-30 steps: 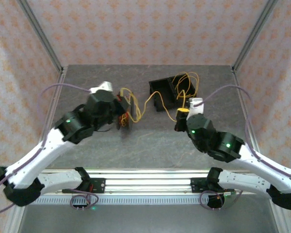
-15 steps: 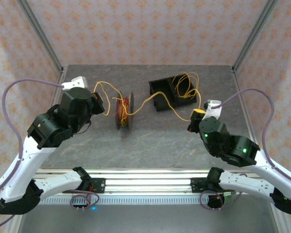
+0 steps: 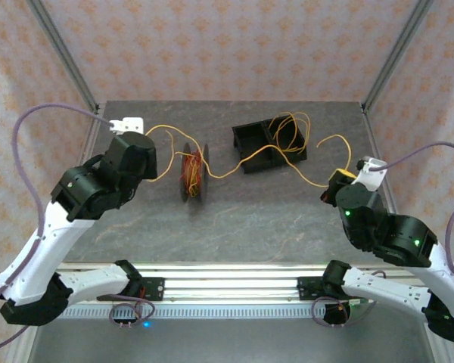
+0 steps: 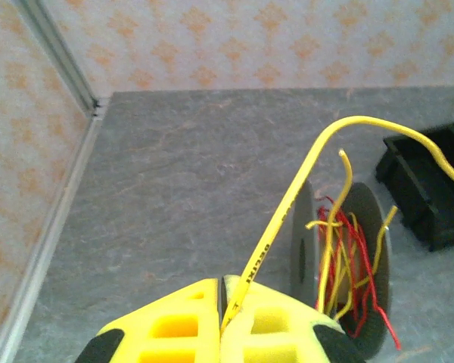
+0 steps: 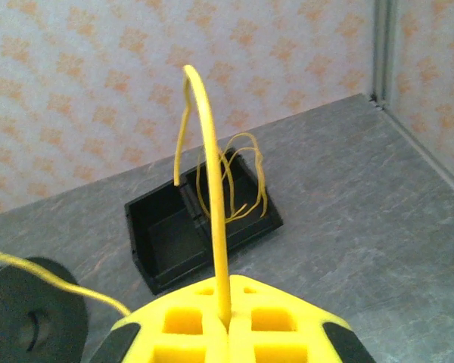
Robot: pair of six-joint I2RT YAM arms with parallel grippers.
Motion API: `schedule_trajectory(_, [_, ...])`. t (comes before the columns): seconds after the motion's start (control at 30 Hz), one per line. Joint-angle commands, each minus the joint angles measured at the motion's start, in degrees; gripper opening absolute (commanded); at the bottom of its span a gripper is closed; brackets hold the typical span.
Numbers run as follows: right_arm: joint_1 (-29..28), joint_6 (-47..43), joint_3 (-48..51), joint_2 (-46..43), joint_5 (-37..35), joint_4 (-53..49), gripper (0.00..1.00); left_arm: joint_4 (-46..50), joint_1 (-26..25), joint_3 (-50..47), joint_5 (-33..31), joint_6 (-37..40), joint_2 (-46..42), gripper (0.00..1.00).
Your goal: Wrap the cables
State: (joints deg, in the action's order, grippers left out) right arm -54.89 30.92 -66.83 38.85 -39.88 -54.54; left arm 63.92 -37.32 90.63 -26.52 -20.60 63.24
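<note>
A dark grey spool (image 3: 194, 172) stands on edge at mid-table, with red and yellow cables (image 4: 340, 249) wound loosely on it. One yellow cable (image 3: 250, 168) runs from my left gripper rightwards, over the spool, past the black box (image 3: 268, 145), to my right gripper (image 3: 339, 180), which is shut on it. In the right wrist view the cable (image 5: 212, 189) rises straight out of the closed right gripper (image 5: 227, 302). My left gripper (image 3: 151, 151) is left of the spool, shut on the same yellow cable. That cable (image 4: 287, 219) slants up from the closed left gripper (image 4: 222, 291).
The two-compartment black box (image 5: 197, 227) sits at the back centre-right with several loose yellow wire loops (image 3: 289, 127) in its right compartment. Metal frame posts and patterned walls close in the table on the left (image 4: 60, 83), the right (image 5: 384, 53) and the back.
Both arms have swung outwards, the left one leftwards away from the spool and the right one rightwards. The yellow cable between the grippers is drawn out longer.
</note>
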Motion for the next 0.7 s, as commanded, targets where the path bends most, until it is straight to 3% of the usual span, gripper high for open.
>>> schedule_trajectory(0.0, [0.58, -2.46, 3.31, 1.48, 6.46, 4.87, 0.00, -7.57, 0.22, -0.64, 9.40, 1.09, 0.97, 0.00])
schedule_trajectory(0.1, [1.01, -0.81, 5.62, 4.40, 8.00, 5.53, 0.00, -14.74, -2.34, -1.17, 16.99, -2.01, 2.81, 0.00])
schedule_trajectory(0.2, [1.41, 2.49, 6.89, 7.73, 7.13, 2.38, 0.00, -16.94, -7.33, 1.01, 14.94, -1.73, 7.16, 0.00])
schedule_trajectory(0.3, [1.61, 3.78, 8.21, 9.49, 8.04, 0.96, 0.08, -16.76, -11.10, 3.99, 10.98, -1.09, 12.18, 0.00])
schedule_trajectory(0.53, [1.59, 0.29, 10.18, 3.31, 21.50, 8.21, 0.56, -17.09, -14.64, 9.87, 6.04, -2.12, 21.00, 0.00])
schedule_trajectory(0.67, [1.57, -0.92, 8.67, -1.24, 25.75, 7.68, 0.68, -15.82, -15.28, 13.31, 6.95, -2.81, 23.87, 0.00])
